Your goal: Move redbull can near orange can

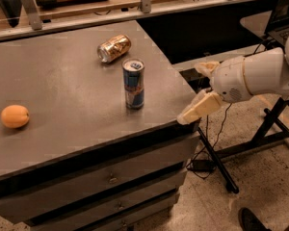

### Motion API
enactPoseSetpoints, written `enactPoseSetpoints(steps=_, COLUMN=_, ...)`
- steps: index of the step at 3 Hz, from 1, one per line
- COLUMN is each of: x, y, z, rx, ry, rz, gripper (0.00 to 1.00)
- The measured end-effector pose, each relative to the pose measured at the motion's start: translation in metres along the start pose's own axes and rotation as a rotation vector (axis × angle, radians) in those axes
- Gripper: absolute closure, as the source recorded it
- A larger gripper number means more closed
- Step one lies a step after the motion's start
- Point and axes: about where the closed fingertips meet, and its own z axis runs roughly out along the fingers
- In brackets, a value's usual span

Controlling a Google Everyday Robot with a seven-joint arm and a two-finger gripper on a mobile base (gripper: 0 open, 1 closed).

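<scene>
The redbull can (134,83), slim, blue and silver, stands upright on the grey table (62,124) near its right side. The orange can (114,48), shiny golden-orange, lies on its side behind the redbull can, about a can's height away. My gripper (189,94) is at the table's right front corner, to the right of the redbull can and apart from it. Its two cream fingers are spread open and hold nothing. The lower fingertip (183,120) is right at the table edge.
A round orange fruit (15,116) lies near the table's left edge. The table has drawers below its front. A metal rail (144,6) runs behind the table. A black stand (272,129) and cables are on the floor at right.
</scene>
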Motion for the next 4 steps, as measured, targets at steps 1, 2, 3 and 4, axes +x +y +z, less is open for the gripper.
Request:
enactPoseSetpoints(steps=1, x=0.000, y=-0.008, z=0.027, rx=-0.103, ry=-0.050, rz=-0.022, gripper=0.00)
enactPoseSetpoints(steps=2, x=0.001, y=-0.008, z=0.027, rx=-0.104, ry=-0.050, rz=-0.022, gripper=0.00)
enactPoseSetpoints(steps=3, x=-0.008, y=0.000, z=0.038, rx=-0.145, ry=-0.096, rz=-0.036, gripper=0.00)
enactPoseSetpoints(steps=4, x=-0.022, y=0.011, z=0.052, rx=-0.173, ry=-0.163, rz=-0.046, gripper=0.00)
